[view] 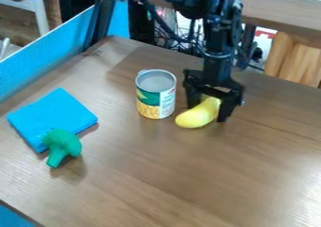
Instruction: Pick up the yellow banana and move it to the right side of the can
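The gripper (208, 112) comes down over the surface (188, 177), on the part toward its far edge. Its fingers stand apart, one on each side of a yellow rounded toy (197, 114), perhaps a banana or a mango. The toy lies aslant, so one end passes between them and the other sticks out toward the can (156, 94); whether they press on it, I cannot tell. The can stands upright just beside, on its flat base, which keeps it steady. Nearer to the edge along the blue panel (47, 50), a blue folded cloth (53, 116) lies flat. The green toy broccoli (61, 146) overlaps its near corner, and the cloth seems to support its head.
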Robot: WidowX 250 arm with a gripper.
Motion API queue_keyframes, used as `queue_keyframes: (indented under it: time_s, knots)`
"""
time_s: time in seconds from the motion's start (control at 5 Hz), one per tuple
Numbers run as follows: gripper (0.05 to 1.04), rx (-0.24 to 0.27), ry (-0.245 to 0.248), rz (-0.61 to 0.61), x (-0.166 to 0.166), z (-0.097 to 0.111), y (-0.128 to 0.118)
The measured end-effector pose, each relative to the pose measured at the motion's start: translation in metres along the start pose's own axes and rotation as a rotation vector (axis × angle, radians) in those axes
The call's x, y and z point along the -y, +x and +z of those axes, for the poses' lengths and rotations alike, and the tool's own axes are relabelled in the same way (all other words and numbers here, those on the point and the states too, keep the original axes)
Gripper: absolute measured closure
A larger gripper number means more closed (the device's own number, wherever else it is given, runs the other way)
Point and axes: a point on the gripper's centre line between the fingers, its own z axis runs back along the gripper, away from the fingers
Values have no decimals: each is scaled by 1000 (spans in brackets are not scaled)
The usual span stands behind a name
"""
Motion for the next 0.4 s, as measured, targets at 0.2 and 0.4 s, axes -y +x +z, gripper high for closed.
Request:
queue_keyframes:
  time_s: [0.2, 0.4]
  knots:
    - [80, 63, -2, -26, -1, 31, -9]
    - [83, 131, -9, -64, -14, 82, -31]
